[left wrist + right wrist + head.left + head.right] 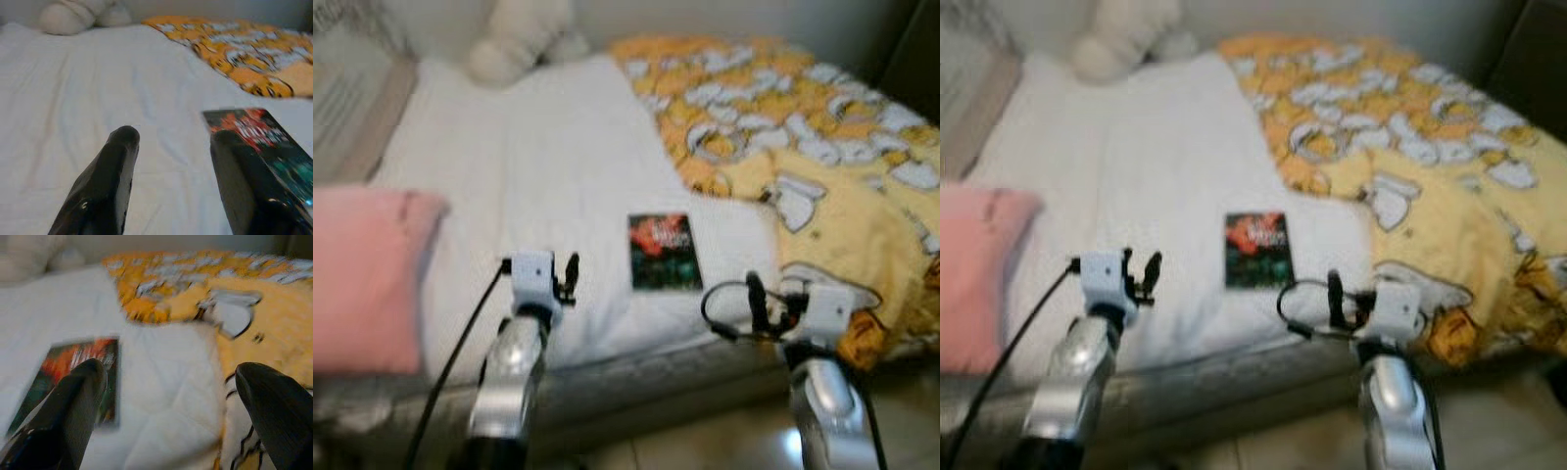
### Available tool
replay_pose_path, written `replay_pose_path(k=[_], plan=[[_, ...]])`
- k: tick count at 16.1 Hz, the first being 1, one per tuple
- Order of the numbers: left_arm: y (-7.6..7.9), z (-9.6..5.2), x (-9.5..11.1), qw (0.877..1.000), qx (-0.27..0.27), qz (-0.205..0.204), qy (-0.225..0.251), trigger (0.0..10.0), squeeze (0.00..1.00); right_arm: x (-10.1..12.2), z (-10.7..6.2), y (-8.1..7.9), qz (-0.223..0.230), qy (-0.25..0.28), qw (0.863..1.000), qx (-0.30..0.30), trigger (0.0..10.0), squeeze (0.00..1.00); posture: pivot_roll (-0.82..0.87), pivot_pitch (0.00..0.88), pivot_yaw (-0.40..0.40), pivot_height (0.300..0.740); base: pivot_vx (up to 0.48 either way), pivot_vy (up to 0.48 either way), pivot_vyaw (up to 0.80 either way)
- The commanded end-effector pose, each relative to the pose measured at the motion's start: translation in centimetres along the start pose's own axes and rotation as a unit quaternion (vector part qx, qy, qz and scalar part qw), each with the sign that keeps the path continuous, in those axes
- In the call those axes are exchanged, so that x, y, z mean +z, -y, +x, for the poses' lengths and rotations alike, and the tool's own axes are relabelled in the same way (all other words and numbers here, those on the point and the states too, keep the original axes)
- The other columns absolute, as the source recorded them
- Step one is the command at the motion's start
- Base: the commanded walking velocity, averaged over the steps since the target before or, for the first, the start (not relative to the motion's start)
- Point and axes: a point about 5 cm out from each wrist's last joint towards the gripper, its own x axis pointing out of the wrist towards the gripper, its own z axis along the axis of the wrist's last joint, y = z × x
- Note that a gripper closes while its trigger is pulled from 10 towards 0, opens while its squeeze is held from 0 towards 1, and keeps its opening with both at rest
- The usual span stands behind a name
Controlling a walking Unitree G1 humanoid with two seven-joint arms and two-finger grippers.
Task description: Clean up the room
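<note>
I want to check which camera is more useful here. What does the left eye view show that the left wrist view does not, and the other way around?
The left eye view alone has the pink pillow at the robot's left, both silver arms, and the right gripper held over the bed's near edge. The left wrist view alone looks closely along the left gripper, its fingers open above the white sheet. Both share the book lying flat on the sheet, the yellow blanket and the white plush toy.

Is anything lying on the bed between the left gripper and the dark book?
No. In the left eye view, bare white sheet separates the left gripper from the book. The left wrist view shows the same.
</note>
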Motion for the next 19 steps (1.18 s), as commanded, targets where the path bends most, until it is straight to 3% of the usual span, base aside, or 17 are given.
replay_pose_path(k=[1, 4, 7, 8, 9, 12, 13, 19], plan=[[0.0, 0.1, 1.0, 1.000, 0.006, 0.003, 0.018, 10.0, 1.00, 0.3, 0.1, -0.1, 0.009, 0.009, 1.000, 0.006, 10.0, 1.00, 0.05, 0.000, -0.007, 0.740, 0.000, 0.000, 0.00], [-0.4, -0.8, 1.4, 0.999, 0.010, 0.006, 0.030, 10.0, 1.00, 0.7, -1.1, -0.1, 0.029, 0.016, 0.999, 0.022, 10.0, 1.00, 0.05, 0.000, -0.012, 0.740, 0.000, 0.000, 0.00], [-1.9, -4.3, 0.8, 0.998, -0.015, 0.054, 0.019, 10.0, 1.00, 0.5, -5.3, 0.4, -0.005, -0.004, 0.999, 0.052, 10.0, 1.00, 0.05, 0.000, -0.012, 0.740, 0.000, 0.000, 0.00], [-2.0, -4.5, 0.5, 0.999, -0.019, 0.046, 0.009, 10.0, 1.00, 0.4, -5.6, 0.6, -0.008, -0.008, 0.998, 0.054, 10.0, 1.00, 0.05, 0.000, -0.012, 0.740, 0.000, 0.000, 0.00], [-1.1, -4.4, 0.7, 0.999, -0.053, 0.007, 0.008, 10.0, 1.00, 0.2, -5.3, 0.8, -0.008, -0.011, 0.999, 0.048, 10.0, 1.00, 0.06, 0.000, -0.014, 0.740, 0.000, 0.000, 0.00], [0.6, -3.2, 2.2, 0.997, -0.071, -0.007, 0.029, 10.0, 1.00, 0.6, -4.2, -0.1, -0.035, -0.010, 0.998, 0.057, 10.0, 1.00, 0.05, 0.000, -0.010, 0.740, 0.480, 0.000, 0.00], [0.7, -2.9, 2.3, 0.997, -0.069, 0.003, 0.033, 10.0, 0.00, 0.7, -4.0, -0.3, -0.039, -0.006, 0.997, 0.060, 10.0, 0.00, 0.05, 0.000, -0.008, 0.740, 0.480, 0.000, 0.00], [1.8, -2.0, 2.4, 0.996, -0.081, -0.014, 0.027, 10.0, 0.00, 0.7, -2.8, 0.2, -0.037, -0.016, 0.999, 0.025, 10.0, 0.00, 0.04, 0.000, -0.003, 0.740, 0.480, 0.000, 0.00]])
